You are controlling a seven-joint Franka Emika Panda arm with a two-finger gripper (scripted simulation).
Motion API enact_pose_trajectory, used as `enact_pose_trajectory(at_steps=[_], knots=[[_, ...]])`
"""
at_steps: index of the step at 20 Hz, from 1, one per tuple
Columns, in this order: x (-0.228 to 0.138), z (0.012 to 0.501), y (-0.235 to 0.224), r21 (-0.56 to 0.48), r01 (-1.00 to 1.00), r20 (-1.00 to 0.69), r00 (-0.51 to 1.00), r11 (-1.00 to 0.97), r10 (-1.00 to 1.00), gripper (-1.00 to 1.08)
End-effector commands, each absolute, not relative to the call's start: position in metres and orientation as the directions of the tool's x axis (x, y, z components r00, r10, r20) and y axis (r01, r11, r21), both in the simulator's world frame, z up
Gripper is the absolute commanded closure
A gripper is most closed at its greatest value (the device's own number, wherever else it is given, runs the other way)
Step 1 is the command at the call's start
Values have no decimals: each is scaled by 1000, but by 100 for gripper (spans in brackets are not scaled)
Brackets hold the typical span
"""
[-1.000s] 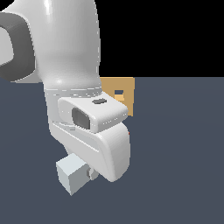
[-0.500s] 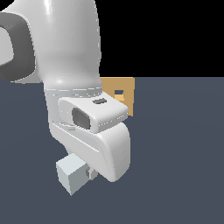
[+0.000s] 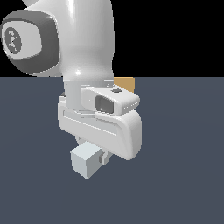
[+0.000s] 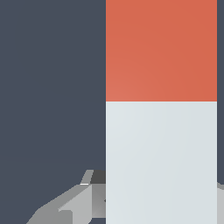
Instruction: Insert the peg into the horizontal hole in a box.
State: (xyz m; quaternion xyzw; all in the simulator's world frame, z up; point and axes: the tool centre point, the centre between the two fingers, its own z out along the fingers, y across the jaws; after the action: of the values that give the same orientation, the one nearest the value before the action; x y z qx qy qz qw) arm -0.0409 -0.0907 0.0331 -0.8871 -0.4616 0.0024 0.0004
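The peg [image 4: 161, 162] fills much of the wrist view, pale grey-white close to the camera and red-orange at its far end [image 4: 161, 50]. My gripper [image 4: 158, 190] is shut on the peg's white part, with a finger [image 4: 74, 203] showing on each side of it, the right one only as a sliver. In the exterior view the peg's white end [image 3: 86, 160] sticks out below the hand, above the floor. Only a tan corner of the box [image 3: 126, 84] shows behind the arm. The hole is hidden by the arm.
The arm's white body [image 3: 87, 48] blocks the middle of the exterior view. A dark grey-blue floor [image 3: 183, 166] stretches all around, with black background above it.
The hand and the peg in it have risen and shifted slightly toward the exterior view's right. The box has stayed where it was.
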Motion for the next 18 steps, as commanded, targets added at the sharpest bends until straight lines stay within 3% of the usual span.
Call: enact_pose_trajectory(at_steps=[1, 9, 18], knots=[[-27, 43, -74, 2, 853, -2, 522, -522, 853, 108], [17, 80, 16, 2, 967, -3, 255, -255, 967, 108], [29, 104, 84, 0, 998, -1, 56, -56, 998, 108]])
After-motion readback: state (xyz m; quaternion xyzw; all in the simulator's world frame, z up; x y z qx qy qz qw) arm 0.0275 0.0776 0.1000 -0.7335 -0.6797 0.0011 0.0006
